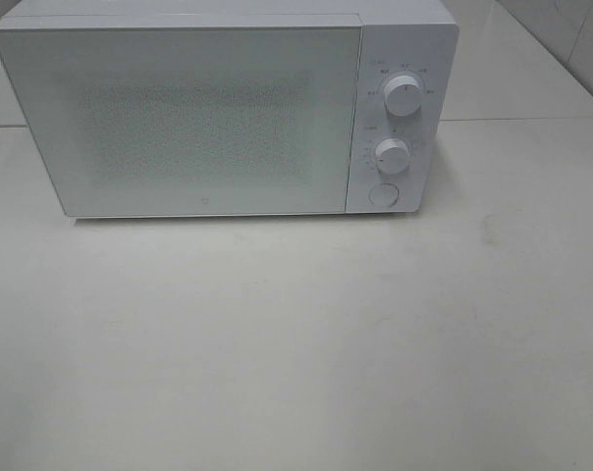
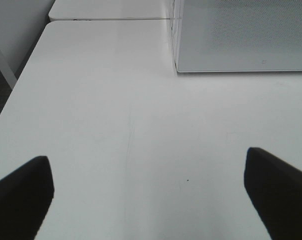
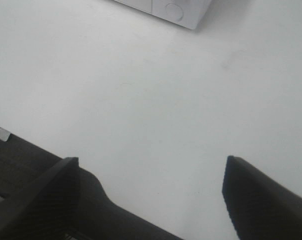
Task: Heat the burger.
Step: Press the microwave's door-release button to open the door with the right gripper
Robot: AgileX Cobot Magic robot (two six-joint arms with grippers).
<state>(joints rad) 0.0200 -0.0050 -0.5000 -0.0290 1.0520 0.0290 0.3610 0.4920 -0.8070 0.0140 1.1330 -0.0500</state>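
The burger is showing in no view, possibly sitting behind the shut door (image 1: 179, 118) of the microwave (image 1: 419, 34), though I cannot tell, while above the counter (image 1: 296, 343) the left pincer (image 2: 146, 167) and right pincer (image 3: 151, 167) are hovering spread wide, gripping nothing, probably readying for the door.

White microwave (image 1: 404, 49) with finely dotted grey door (image 1: 179, 118) and white knobs (image 1: 403, 95), beyond the black left hand (image 2: 146, 162) and right hand (image 3: 151, 162); off-white worktop (image 1: 296, 343).

Soft, even overhead light; faint shadows, mild blur.
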